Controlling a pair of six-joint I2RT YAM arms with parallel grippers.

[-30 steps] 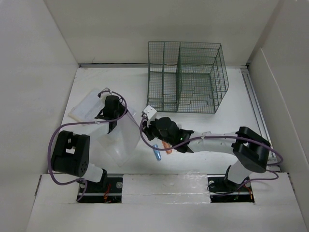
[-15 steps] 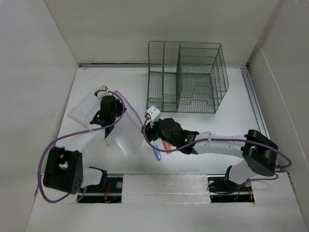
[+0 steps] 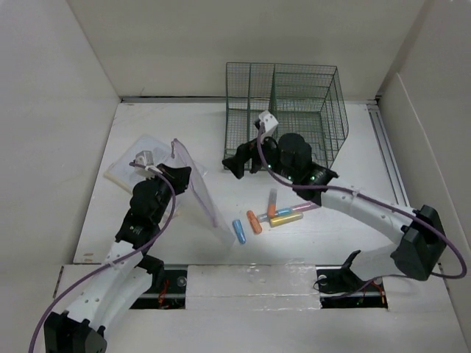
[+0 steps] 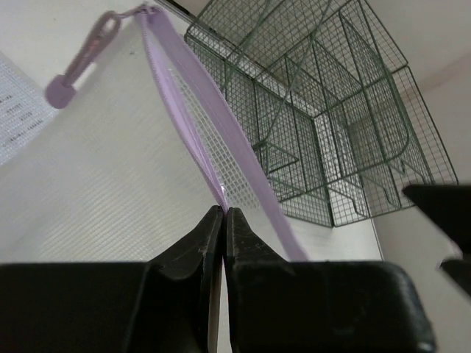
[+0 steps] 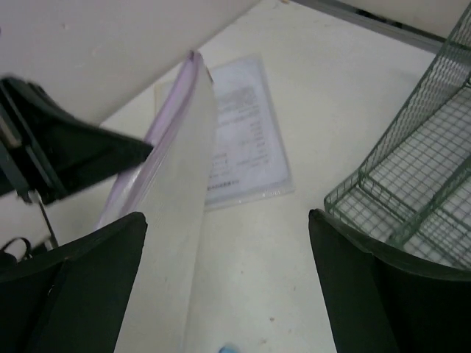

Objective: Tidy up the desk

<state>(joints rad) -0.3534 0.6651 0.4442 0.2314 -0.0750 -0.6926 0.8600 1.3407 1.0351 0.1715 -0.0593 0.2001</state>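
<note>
White panel walls border the worktop (image 3: 169, 121), which fills the floor of the enclosure and carries every item.

**Left tool** (image 4: 223, 213)
- State: jaws fully closed on the purple zipper edge (image 4: 193, 95) of a translucent mesh pouch (image 3: 199, 193).
- The pouch stands on edge, tilted, with its lower corner near the markers. Whether that corner touches the worktop cannot be told.
- Arm pose: the left arm rises from its base at the near left edge and reaches forward. The tool points toward the centre of the worktop.

**Right tool** (image 5: 227, 243)
- State: jaws wide apart, with nothing between them.
- Position: raised above the worktop, just in front of the left front corner of the green wire-mesh organizer (image 3: 294, 110), pointing left toward the pouch.
- Arm pose: the right arm extends diagonally from the near right base toward the far centre.

**Other items**
- A document sleeve (image 3: 129, 163) lies flat at the far left, beyond the pouch.
- Several coloured markers (image 3: 265, 217) lie loose on the worktop between the pouch and the right arm.
- The organizer stands at the far centre-right.
</note>
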